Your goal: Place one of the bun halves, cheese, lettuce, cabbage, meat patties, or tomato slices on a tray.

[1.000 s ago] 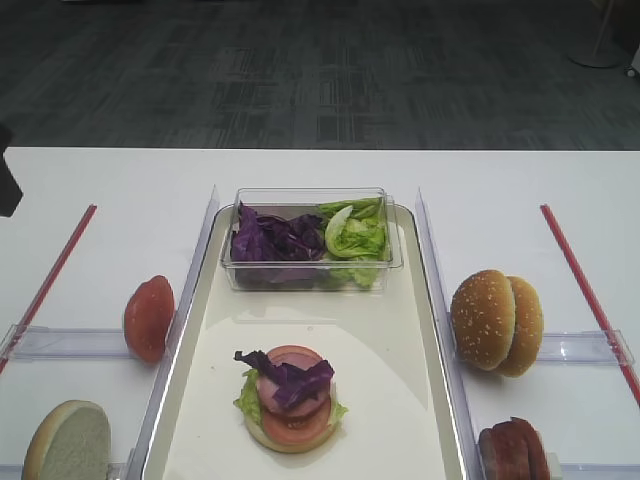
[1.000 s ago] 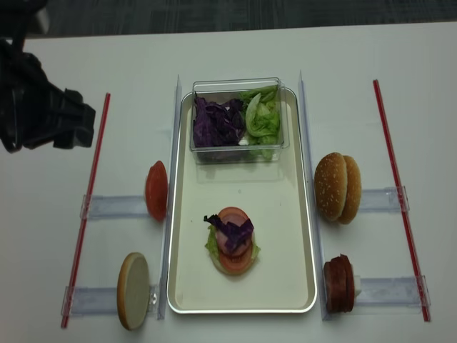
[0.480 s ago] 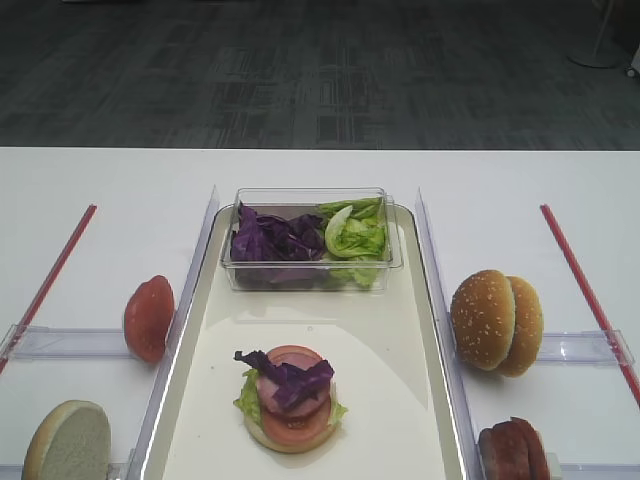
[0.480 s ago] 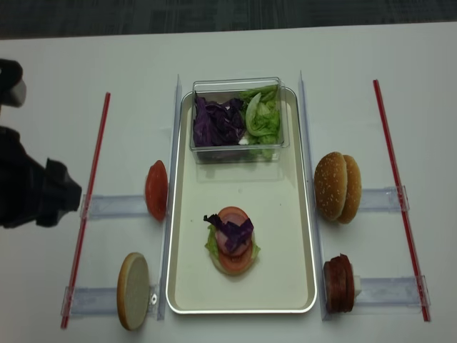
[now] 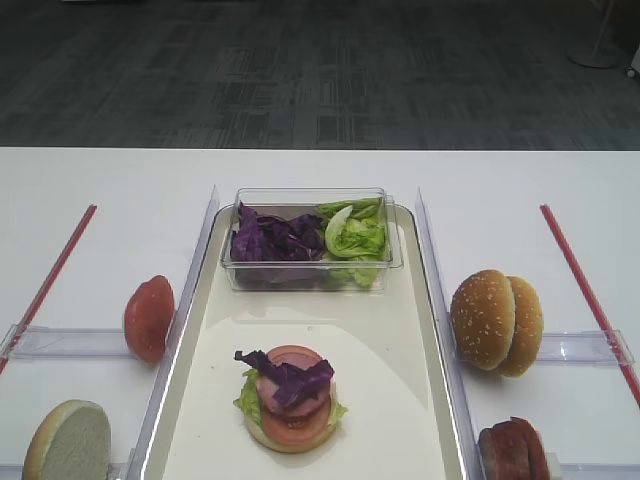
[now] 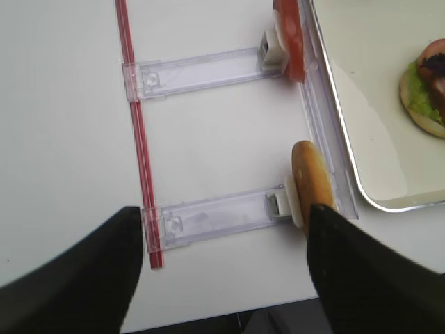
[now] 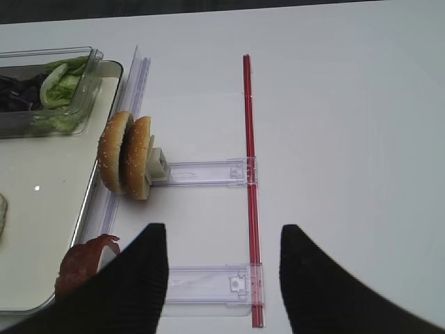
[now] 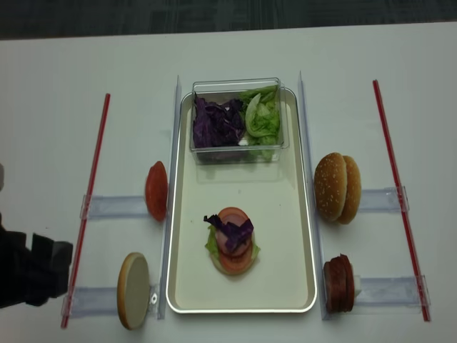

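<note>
Left wrist view: left fingers [image 6: 104,264] spread wide, empty, hovering beside bun half [image 6: 311,182]; right likewise.

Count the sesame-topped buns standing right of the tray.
2: the sesame buns stand on edge, pressed together, on the upper clear holder right of the tray.

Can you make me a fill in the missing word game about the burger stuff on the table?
1. The purple cabbage and the green lettuce share a clear plastic ____.
2. The stack on the tray has a tuft of ____ on top.
3. The sesame buns stand on the ____ side of the tray.

Missing words: box; cabbage; right
</note>
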`<action>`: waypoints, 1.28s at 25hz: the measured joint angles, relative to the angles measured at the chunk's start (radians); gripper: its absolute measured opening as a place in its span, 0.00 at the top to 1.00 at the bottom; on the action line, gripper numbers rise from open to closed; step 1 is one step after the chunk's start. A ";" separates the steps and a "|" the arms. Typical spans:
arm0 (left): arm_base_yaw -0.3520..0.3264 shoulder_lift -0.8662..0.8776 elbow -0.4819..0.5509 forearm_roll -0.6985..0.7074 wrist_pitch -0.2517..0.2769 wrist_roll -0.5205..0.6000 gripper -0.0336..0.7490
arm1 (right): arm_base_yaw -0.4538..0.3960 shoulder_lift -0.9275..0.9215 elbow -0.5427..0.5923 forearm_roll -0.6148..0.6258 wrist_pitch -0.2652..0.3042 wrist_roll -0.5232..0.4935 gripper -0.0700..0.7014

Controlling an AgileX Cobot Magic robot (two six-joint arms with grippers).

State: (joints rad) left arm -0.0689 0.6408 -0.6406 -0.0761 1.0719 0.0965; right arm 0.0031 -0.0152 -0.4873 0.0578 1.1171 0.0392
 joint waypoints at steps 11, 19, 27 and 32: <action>0.000 -0.211 0.100 0.000 0.007 -0.025 0.35 | 0.000 0.000 0.000 0.000 0.000 0.000 0.39; 0.000 -0.306 0.118 0.000 0.030 -0.025 0.35 | 0.000 0.000 0.000 0.000 0.000 0.000 0.39; 0.000 -0.425 0.119 0.000 0.052 -0.026 0.35 | 0.000 0.000 0.000 0.000 0.000 0.000 0.39; 0.000 -0.509 0.119 0.000 0.058 -0.026 0.35 | 0.000 0.000 0.000 0.000 0.000 0.000 0.39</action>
State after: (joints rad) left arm -0.0689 0.1316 -0.5213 -0.0761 1.1296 0.0705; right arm 0.0031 -0.0152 -0.4873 0.0578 1.1171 0.0392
